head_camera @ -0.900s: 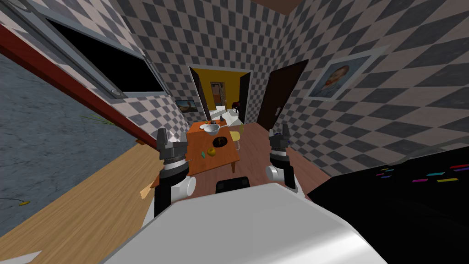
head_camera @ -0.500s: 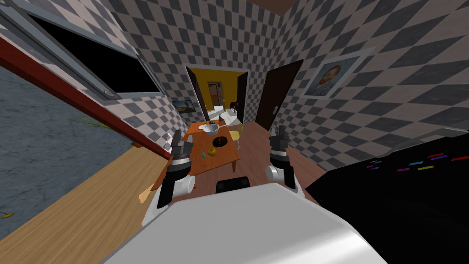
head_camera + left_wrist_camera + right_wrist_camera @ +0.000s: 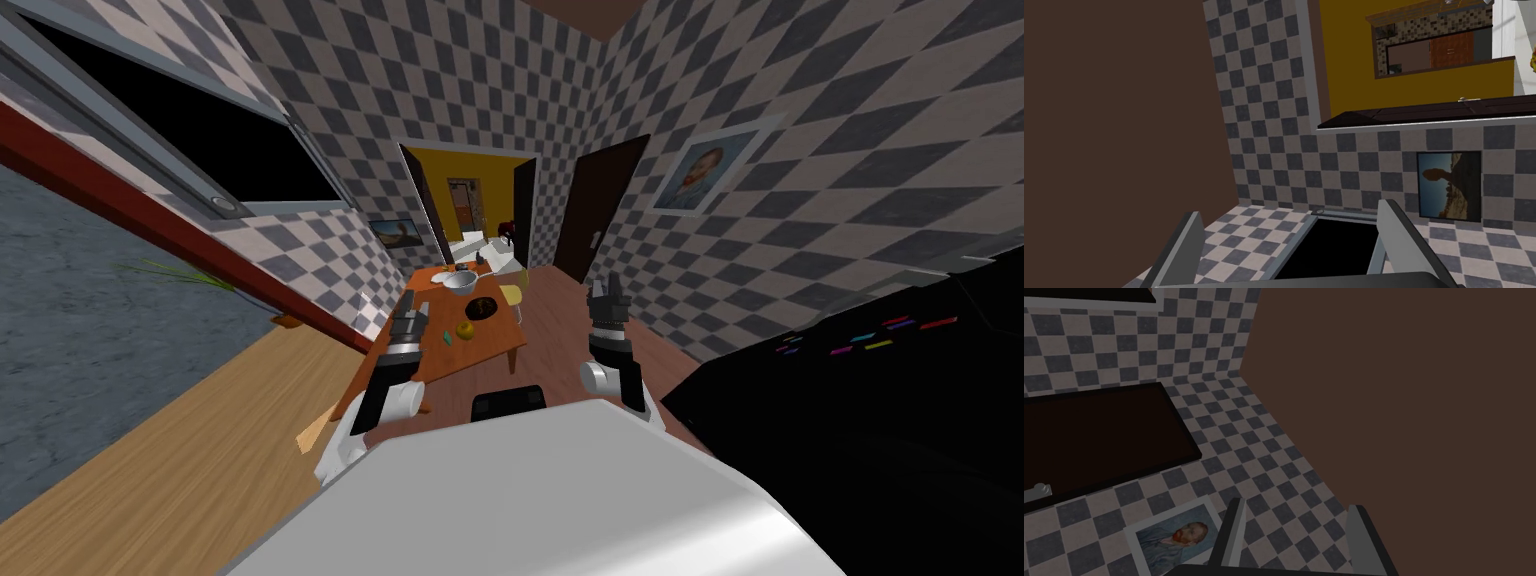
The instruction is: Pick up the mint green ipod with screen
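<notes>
The mint green ipod (image 3: 447, 338) is lying flat on the orange table (image 3: 485, 348), toward its near end, with a yellow-orange fruit (image 3: 465, 328) just beside it on the right side. Further along, a dark dish (image 3: 482, 308) is sitting, then a grey bowl (image 3: 460, 283) and a white plate (image 3: 441, 277) near the far end. A yellow chair (image 3: 513, 295) is standing at the table's right side. The ipod's screen and any lettering on it are too small to read.

The left gripper (image 3: 410, 320) is hanging over the table's left edge, near the ipod and to its left, not touching it; its height above the tabletop I cannot tell. In the left wrist view its fingers (image 3: 1186, 245) are standing wide apart with nothing between them. The right gripper (image 3: 608, 293) is hovering over the brown floor (image 3: 555, 330), well apart from the table, on its right. Its fingers (image 3: 1361, 538) are parted too, a little less widely, and are holding nothing.

Beyond the table a doorway (image 3: 470, 190) is opening onto a yellow wall, and a dark door (image 3: 590, 215) is standing to its right. A portrait (image 3: 698, 177) of a bearded man is hanging on the chequered right wall and a small landscape (image 3: 395, 232) on the far one. At the right a black cabinet (image 3: 850, 440) is showing short coloured strips (image 3: 880, 345); any writing on them is too small to make out
</notes>
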Tool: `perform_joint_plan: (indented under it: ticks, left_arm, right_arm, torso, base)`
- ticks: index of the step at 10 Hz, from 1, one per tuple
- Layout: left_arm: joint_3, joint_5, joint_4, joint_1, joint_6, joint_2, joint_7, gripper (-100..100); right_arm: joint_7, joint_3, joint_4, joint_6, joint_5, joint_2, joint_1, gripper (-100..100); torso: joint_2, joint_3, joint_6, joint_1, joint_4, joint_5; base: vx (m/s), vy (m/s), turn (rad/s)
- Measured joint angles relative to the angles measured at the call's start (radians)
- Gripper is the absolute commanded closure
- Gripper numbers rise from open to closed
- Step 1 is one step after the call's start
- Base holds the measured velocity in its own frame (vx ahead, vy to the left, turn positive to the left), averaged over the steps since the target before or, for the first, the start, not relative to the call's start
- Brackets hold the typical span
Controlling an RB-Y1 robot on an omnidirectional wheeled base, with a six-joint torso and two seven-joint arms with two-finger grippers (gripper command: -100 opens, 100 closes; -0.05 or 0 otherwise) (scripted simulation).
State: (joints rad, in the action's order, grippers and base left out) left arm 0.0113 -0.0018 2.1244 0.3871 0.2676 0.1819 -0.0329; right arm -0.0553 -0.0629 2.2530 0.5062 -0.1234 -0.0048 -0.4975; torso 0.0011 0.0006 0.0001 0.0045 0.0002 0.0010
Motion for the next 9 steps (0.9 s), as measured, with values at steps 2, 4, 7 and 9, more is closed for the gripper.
perform_joint_plan:
  ticks: [2,4,7,9]
  left_arm:
    - [-0.005,-0.002,-0.057,-0.041,-0.046,0.019,-0.002,-100]
    - [-0.012,0.002,-0.103,-0.054,-0.087,0.046,-0.007,-100]
    - [-0.023,0.008,-0.184,-0.098,-0.152,0.08,-0.012,-100]
    - [-0.025,0.009,-0.233,-0.132,-0.214,0.096,-0.008,-100]
  right_arm:
    - [0.0,0.0,0.0,0.0,0.0,0.0,0.0,0]
    - [0.0,0.0,0.0,0.0,0.0,0.0,0.0,0]
    - [0.0,0.0,0.0,0.0,0.0,0.0,0.0,0]
    - [0.0,0.0,0.0,0.0,0.0,0.0,0.0,0]
  torso:
    - [-0.001,0.0,0.0,0.0,0.0,0.0]
    - [0.0,0.0,0.0,0.0,0.0,0.0]
    - [0.0,0.0,0.0,0.0,0.0,0.0]
    - [0.0,0.0,0.0,0.0,0.0,0.0]
  base:
    - [-0.022,0.063,-0.075]
    - [-0.025,0.058,-0.096]
    - [-0.031,0.068,-0.105]
    - [-0.03,0.069,-0.102]
